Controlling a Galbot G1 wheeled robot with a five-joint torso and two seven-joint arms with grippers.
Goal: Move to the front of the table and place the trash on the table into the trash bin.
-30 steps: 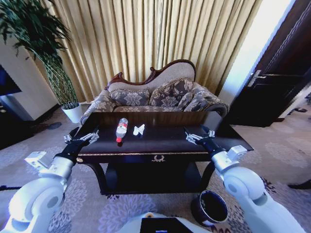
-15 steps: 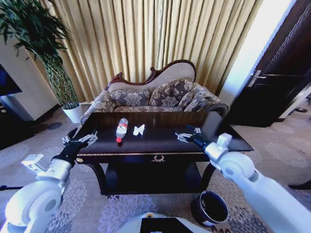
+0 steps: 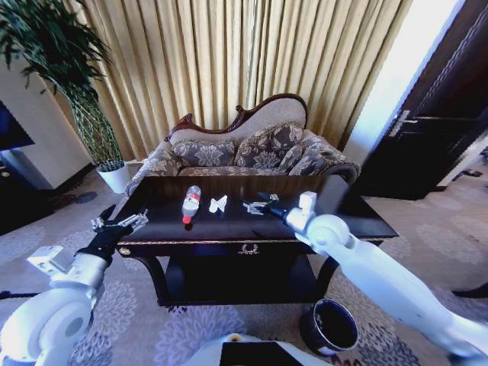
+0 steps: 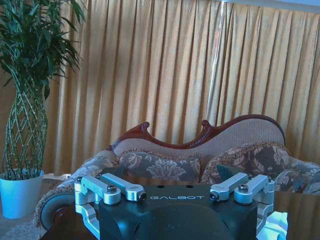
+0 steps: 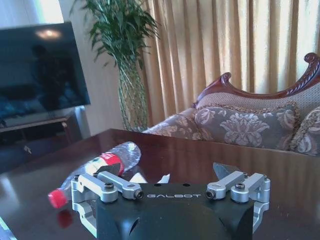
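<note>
Table [image 3: 229, 226]: dark and glossy, in front of the sofa [image 3: 244, 149].
Trash bin [image 3: 329, 326]: on the carpet, near the table's front right leg.
Right gripper [image 3: 253, 205]: fingers apart, above the table, just beside the paper.
Left gripper [image 3: 116, 223]: fingers apart, at the table's left edge (holding nothing).
Bottle [image 3: 190, 204]: lying on the table, red cap toward the front.
Crumpled paper [image 3: 217, 203]: on the table, right of the bottle.

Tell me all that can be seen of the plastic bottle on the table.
The bottle is clear plastic with a red label around its middle and a red cap. It lies on its side on the dark glossy table, cap toward the robot, and looks empty. A crumpled white paper lies beside it, apart. Nothing holds it; the right tool hovers nearby.
</note>
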